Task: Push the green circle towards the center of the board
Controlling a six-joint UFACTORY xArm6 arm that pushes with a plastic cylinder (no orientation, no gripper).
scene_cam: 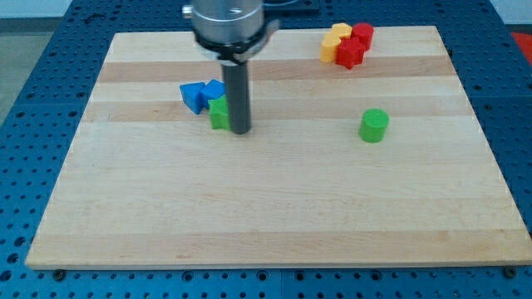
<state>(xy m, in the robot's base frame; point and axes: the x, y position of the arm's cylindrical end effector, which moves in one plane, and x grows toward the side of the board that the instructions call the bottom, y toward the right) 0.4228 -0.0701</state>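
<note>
Your rod stands at the upper left of the board, well apart from the green circle on the right.

You see the blue pegboard bench (33, 50) carrying the pale wooden board (274, 208), which fills most of the view. The arm's dark rod comes down from the view's top, and my tip (240, 131) rests just beside a green block (219, 114), on its right side; whether they touch you cannot quite tell, since the rod hides that edge. There are no jaws here to be wide or narrow, only the rod, and it holds nothing. Two blue blocks (200, 95) sit against the green block's upper left. The green circle (374, 125) stands alone right of centre, far to the right of my tip. Near the top edge, right of the arm, yellow blocks (332, 43) and red blocks (355, 46) cluster together, touching.
</note>
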